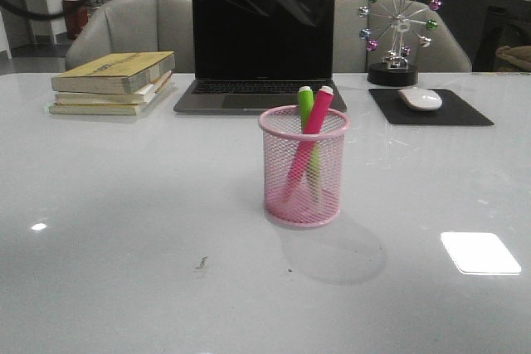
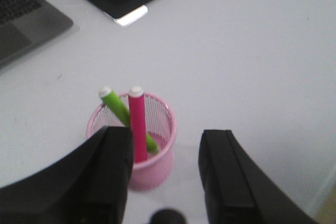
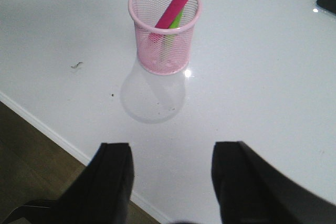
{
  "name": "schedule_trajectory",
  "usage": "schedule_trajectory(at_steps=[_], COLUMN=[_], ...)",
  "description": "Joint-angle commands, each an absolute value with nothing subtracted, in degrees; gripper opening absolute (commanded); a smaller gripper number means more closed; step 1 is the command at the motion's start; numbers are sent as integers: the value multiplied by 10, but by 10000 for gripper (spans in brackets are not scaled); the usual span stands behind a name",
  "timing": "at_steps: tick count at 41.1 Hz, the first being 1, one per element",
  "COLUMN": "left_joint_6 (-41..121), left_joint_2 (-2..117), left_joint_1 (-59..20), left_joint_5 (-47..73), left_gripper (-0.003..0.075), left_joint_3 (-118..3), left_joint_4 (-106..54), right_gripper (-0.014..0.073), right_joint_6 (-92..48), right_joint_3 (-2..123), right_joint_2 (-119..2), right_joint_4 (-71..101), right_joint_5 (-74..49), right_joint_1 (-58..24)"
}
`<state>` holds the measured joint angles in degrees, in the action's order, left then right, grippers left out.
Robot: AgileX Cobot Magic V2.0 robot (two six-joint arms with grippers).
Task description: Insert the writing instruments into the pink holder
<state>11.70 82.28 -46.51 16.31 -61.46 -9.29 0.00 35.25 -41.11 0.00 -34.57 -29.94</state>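
Observation:
The pink holder (image 1: pixel 304 167) stands upright mid-table with both markers leaning inside it. The green marker (image 1: pixel 306 105) and the magenta marker (image 1: pixel 314 122) poke above its rim. From above, the left wrist view shows the holder (image 2: pixel 157 161) with the magenta marker (image 2: pixel 137 124) and green marker (image 2: pixel 118 107) in it; my left gripper (image 2: pixel 164 142) hangs open over it, holding nothing. In the right wrist view the holder (image 3: pixel 165 27) stands well beyond my open, empty right gripper (image 3: pixel 172 153), which hovers near the table's front edge.
An open laptop (image 1: pixel 261 47) stands behind the holder. A stack of books (image 1: pixel 114 82) lies at the back left. A white mouse (image 1: pixel 421 99) on a black pad (image 1: pixel 431 109) and a Ferris-wheel ornament (image 1: pixel 397 35) are at the back right.

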Motion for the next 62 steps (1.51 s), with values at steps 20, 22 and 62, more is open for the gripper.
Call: schedule_trajectory(at_steps=[20, 22, 62], left_joint_6=[118, 118, -24], left_joint_2=[493, 470, 373], left_joint_1=[-450, -450, -450], left_joint_5=[388, 390, 473], left_gripper=[372, 372, 142], left_joint_3=[-510, -491, -409], left_joint_4=[-89, -83, 58], right_gripper=[454, 454, 188], right_joint_6=[0, 0, -7], right_joint_3=[370, 370, 369], right_joint_2=[-408, -408, -408], right_joint_4=[0, 0, -41], right_joint_5=[-308, -306, -337], right_joint_1=[-295, -295, -295])
